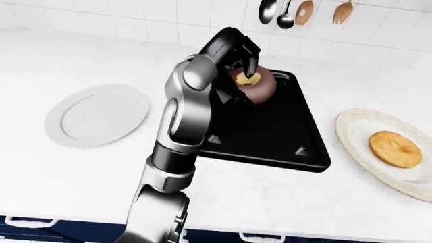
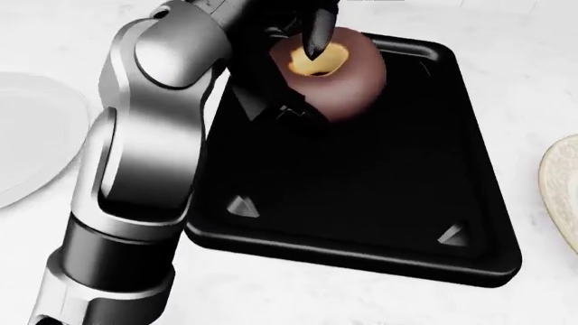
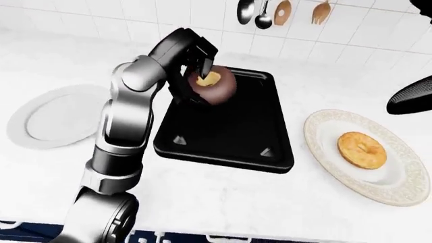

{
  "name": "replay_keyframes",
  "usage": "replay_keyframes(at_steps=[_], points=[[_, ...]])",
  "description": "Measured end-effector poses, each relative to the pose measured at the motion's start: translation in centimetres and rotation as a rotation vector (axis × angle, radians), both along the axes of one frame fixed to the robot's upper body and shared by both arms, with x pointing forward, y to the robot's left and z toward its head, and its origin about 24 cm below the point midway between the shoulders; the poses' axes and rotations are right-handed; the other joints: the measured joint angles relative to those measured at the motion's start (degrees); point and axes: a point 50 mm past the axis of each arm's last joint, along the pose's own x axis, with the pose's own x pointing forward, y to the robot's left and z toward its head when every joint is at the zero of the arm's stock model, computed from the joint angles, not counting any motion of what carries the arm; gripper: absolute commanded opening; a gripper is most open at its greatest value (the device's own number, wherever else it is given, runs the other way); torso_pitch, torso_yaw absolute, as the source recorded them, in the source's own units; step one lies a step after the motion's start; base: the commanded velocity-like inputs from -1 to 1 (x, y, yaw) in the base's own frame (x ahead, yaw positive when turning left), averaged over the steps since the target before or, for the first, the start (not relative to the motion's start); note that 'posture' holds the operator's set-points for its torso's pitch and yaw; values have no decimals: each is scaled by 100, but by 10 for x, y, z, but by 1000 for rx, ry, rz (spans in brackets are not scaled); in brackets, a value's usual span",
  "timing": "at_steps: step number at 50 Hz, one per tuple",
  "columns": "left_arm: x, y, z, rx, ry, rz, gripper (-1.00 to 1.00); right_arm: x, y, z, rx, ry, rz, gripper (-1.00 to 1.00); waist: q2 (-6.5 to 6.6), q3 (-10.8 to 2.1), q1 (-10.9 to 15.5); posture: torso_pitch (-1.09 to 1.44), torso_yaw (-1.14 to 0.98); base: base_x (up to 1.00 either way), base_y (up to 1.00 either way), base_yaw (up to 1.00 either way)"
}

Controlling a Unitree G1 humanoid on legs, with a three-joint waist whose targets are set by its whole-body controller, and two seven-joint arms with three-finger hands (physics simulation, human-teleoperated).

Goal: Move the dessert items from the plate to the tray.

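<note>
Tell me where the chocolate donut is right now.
In the head view, the chocolate donut is gripped by the left hand over the upper left part of the black tray.

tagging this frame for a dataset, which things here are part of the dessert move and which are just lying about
Part of the job:
left hand, shut on the chocolate donut over the tray
tray
glazed donut, not yet moved
patterned plate under it
white plate, at left

Just lying about:
utensils hanging on the tiled wall
dark shape at the right-eye view's right edge, cannot tell what

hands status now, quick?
Left hand: closed on the chocolate donut, over the black tray.
Right hand: fingers not in view.
</note>
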Motion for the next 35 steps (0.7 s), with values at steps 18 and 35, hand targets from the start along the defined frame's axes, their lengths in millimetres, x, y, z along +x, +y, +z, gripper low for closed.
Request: replay_keyframes(at_steps=[18,35], points=[[18,-1,-42,140,73,21,-98,2,1,-6,18,-15,17,100,183,-254,-88,0,0,0,0,0],[25,3,-51,144,141,51,100,2,1,-5,17,-12,16,100,124,-235,-120,0,0,0,0,0]])
